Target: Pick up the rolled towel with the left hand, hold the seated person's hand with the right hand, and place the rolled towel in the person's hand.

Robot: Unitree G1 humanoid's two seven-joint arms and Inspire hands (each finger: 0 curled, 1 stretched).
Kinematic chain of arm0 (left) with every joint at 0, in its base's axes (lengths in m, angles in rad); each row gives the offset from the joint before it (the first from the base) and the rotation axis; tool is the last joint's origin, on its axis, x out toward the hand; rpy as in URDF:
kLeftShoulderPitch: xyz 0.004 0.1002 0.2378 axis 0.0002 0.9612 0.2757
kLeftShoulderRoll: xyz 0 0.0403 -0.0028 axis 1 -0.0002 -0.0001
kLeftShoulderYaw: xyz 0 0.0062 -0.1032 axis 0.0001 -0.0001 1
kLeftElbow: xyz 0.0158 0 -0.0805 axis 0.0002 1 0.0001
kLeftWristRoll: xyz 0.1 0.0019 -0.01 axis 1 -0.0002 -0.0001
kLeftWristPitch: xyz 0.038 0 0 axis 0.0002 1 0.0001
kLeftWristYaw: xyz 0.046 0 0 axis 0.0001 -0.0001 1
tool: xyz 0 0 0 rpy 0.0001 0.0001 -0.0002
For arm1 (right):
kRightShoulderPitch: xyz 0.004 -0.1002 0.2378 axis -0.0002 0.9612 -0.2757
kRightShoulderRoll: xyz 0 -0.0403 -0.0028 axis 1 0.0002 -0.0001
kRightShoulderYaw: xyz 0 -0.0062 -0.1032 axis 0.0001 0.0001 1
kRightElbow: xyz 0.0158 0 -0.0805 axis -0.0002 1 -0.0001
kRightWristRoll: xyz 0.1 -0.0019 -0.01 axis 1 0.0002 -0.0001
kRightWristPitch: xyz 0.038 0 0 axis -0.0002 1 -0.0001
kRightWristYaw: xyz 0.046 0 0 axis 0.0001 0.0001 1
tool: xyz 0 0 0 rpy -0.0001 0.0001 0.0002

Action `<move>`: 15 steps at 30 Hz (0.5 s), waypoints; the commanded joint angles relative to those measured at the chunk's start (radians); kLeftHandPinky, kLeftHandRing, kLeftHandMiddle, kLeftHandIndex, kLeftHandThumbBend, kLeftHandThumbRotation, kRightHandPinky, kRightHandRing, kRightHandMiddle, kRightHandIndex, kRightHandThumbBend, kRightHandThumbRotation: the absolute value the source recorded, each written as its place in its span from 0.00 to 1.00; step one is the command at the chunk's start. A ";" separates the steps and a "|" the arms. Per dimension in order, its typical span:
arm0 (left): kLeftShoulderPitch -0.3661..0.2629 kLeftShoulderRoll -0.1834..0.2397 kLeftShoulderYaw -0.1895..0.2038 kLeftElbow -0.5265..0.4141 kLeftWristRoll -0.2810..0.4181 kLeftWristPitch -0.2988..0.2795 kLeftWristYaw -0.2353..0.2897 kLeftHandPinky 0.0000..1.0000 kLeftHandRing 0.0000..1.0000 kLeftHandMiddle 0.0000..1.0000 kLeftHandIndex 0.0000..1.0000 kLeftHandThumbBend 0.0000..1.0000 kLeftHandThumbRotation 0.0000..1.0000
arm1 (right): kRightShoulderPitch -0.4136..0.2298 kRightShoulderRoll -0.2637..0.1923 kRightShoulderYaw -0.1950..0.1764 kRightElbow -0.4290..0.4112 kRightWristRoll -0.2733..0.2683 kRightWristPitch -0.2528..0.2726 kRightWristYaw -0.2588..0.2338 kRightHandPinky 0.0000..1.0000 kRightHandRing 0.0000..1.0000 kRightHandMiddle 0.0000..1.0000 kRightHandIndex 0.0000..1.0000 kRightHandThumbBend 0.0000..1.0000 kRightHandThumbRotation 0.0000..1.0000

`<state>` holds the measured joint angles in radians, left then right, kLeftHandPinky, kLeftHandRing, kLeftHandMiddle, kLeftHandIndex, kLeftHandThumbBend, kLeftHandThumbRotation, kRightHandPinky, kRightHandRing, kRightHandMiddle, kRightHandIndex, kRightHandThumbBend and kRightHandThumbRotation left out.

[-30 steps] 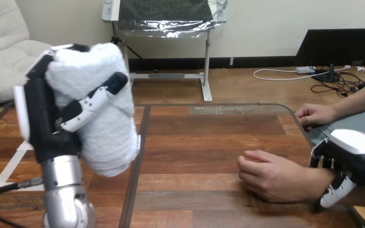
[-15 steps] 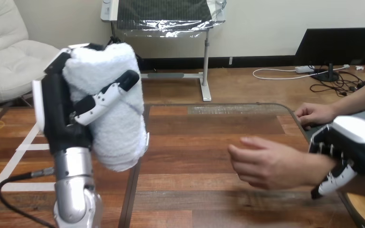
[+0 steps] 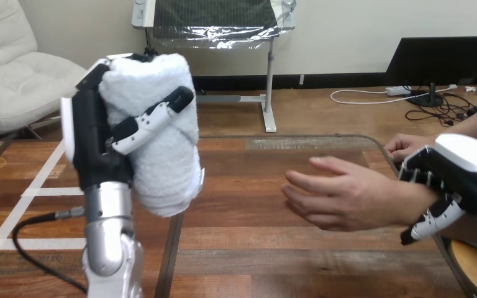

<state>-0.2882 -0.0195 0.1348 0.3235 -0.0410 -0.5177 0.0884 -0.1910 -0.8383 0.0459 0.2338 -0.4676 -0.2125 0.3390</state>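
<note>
My left hand [image 3: 93, 139] is raised at the left of the table, fingers and thumb curled round a white rolled towel [image 3: 161, 146] held upright. At the right, my right hand [image 3: 453, 180] is shut on the person's wrist, fingers wrapped over it and thumb under it. The person's hand [image 3: 341, 195] is lifted above the table with its fingers spread and pointing left toward the towel, a gap of about a hand's width between them. The person's other hand [image 3: 410, 148] rests at the table's far right edge.
The wooden table [image 3: 273, 254] stretches across the middle, its rounded far right corner near the person's resting hand. A seam in the tabletop [image 3: 174, 248] runs below the towel.
My left hand has carried the towel rightward and slightly up. My right hand has lifted the person's wrist; their hand rose off the table and its fingers spread toward the towel.
</note>
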 commanded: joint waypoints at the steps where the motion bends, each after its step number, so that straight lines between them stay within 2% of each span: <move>1: -0.122 -0.018 -0.016 0.028 0.009 -0.038 0.011 0.26 0.31 0.36 0.39 0.60 0.00 | -0.058 0.009 -0.002 -0.025 0.019 -0.011 0.004 0.28 0.34 0.41 0.45 0.96 0.00; 5: -0.147 -0.029 -0.018 0.066 0.007 -0.060 0.014 0.25 0.31 0.36 0.39 0.60 0.00 | -0.066 0.017 -0.002 -0.012 0.024 -0.029 -0.002 0.28 0.34 0.41 0.45 0.96 0.00; 15: -0.218 -0.060 -0.015 0.192 -0.006 -0.116 0.012 0.26 0.32 0.37 0.39 0.62 0.00 | -0.087 0.032 0.008 -0.017 0.015 -0.012 0.004 0.29 0.35 0.41 0.45 0.97 0.00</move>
<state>-0.3684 -0.0598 0.1348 0.4573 -0.0416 -0.5788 0.1040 -0.2155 -0.8342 0.0398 0.2270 -0.4625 -0.2339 0.3397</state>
